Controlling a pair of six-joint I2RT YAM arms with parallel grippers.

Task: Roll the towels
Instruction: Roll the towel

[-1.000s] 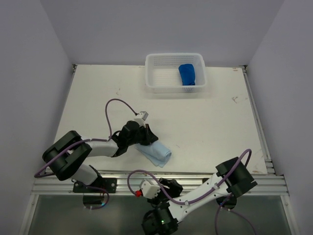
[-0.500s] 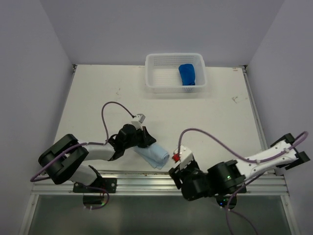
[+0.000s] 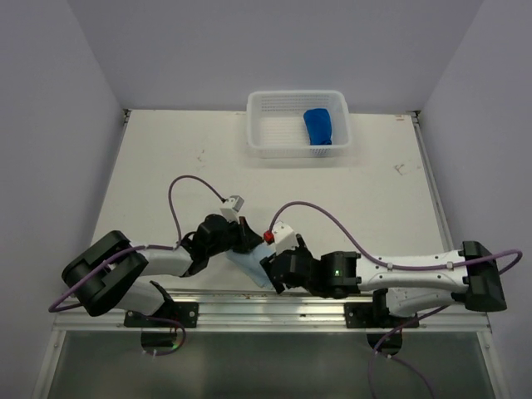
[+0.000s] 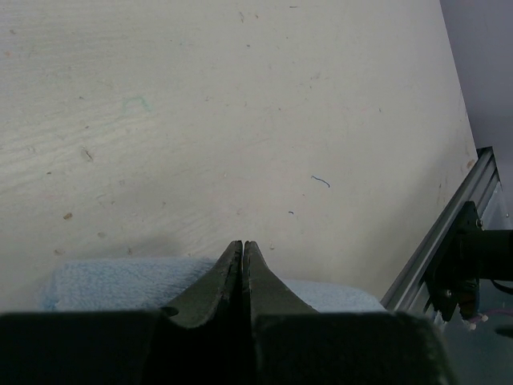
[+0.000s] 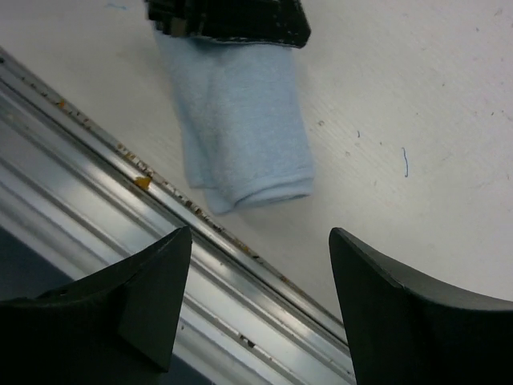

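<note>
rolled pale blue towel (image 5: 240,128) lying at the near edge of the tabletop (image 3: 357,199), alongside the aluminium rail (image 5: 120,208). left end effector (image 4: 242,245) closed, fingers pressed together over the towel. right end effector (image 5: 258,234) open, jaws spread wide, just short of the roll's free end. dark blue towel (image 3: 318,126) bundled in the right part of the white basket (image 3: 295,93) at the far edge.

Soft, even overhead light leaves the white desk (image 3: 349,208) bright with faint shadows. In both wrist views the near jaws are dark and blurred; the rail (image 5: 96,192) beside the desk glints.
</note>
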